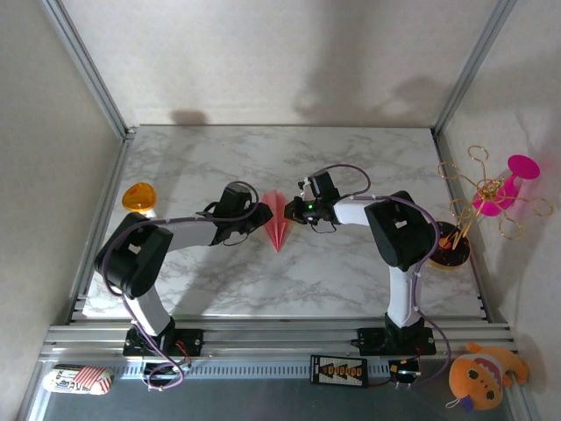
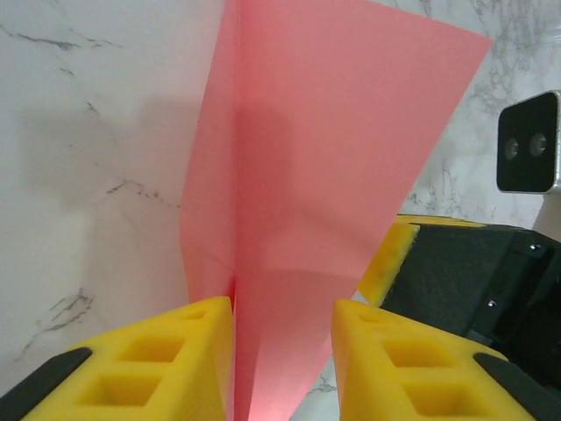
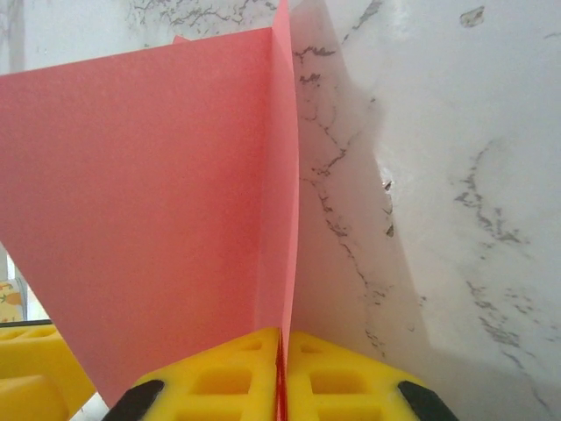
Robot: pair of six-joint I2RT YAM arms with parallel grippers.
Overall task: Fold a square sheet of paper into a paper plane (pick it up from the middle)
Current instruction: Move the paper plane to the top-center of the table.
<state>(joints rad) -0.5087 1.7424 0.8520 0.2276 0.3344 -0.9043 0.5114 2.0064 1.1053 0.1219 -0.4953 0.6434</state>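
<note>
The paper plane is a slim salmon-pink dart at the middle of the marble table, its point toward the near edge. My right gripper comes in from the right and is shut on its upright centre fold; the pads press together on the paper edge. From the left, my left gripper stands open around the plane. The paper rests against its left finger, with a gap to the other one. The right gripper's yellow finger shows just beyond.
An orange disc lies at the table's left edge. At the right edge, a gold wire stand holds a magenta flower-like toy. An orange plush sits off the table at the near right. Metal frame posts border both sides.
</note>
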